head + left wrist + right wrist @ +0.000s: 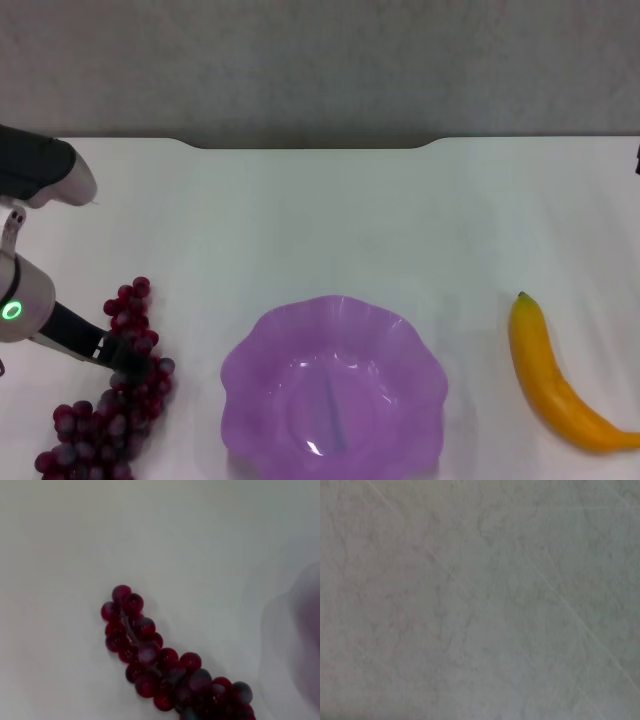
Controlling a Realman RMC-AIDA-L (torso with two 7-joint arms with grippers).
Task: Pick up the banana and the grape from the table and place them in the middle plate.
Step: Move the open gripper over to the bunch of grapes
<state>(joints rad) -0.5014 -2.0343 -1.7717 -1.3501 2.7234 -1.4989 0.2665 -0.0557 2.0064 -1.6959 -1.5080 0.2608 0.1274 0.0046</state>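
The grape [108, 425] is a long dark red bunch lying at the near left of the table [330, 220]. My left gripper [128, 362] is down over the middle of the bunch, its dark end overlapping the berries. The left wrist view shows the grape [165, 670] close up on the white top, with the edge of the middle plate [300, 645] beside it. The purple scalloped middle plate [245, 345] sits at the near centre with nothing in it. The banana [555, 385] lies to the plate's right, dark tip pointing away. My right gripper is out of view.
The far edge of the table has a shallow notch [310, 146] in front of a grey wall. The right wrist view shows only a plain grey surface [480, 600]. A sliver of the right arm [637, 160] shows at the far right edge.
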